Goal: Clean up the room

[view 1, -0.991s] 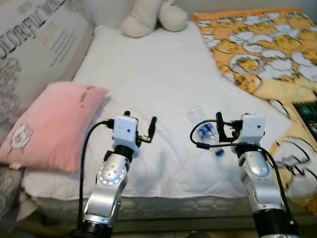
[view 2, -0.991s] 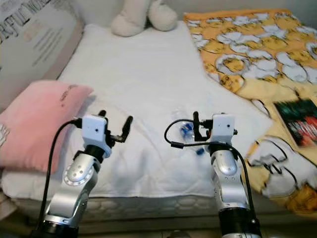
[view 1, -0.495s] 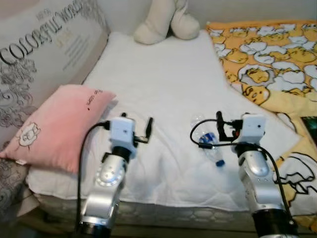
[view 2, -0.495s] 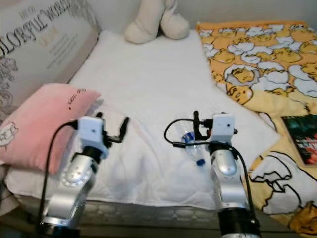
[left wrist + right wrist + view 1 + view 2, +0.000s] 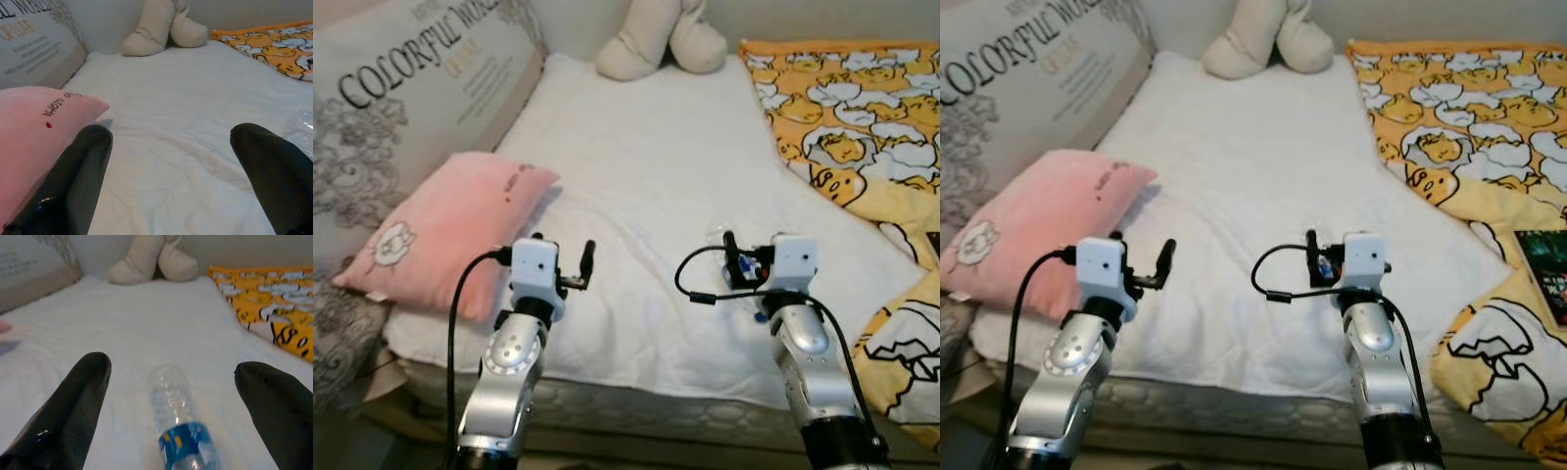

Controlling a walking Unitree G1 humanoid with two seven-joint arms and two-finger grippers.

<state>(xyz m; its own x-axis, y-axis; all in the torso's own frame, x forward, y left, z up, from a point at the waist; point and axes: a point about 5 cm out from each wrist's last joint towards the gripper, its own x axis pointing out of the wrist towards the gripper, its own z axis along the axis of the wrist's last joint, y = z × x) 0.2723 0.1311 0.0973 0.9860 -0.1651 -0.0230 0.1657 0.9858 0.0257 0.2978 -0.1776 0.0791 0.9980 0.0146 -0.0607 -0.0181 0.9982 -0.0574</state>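
Nearest, my right gripper (image 5: 171, 396), fingers wide, held well above the bottle (image 5: 182, 428) lying on the sheet (image 5: 646, 166), lined up for a grab. Left gripper (image 5: 181, 171) wide too, idle beside the pink pillow (image 5: 440, 235). Farther: duck blanket (image 5: 862, 98), plush toy (image 5: 661, 39).

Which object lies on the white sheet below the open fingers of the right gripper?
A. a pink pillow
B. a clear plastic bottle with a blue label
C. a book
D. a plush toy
B: the right gripper is held above the plastic bottle lying on the white sheet.
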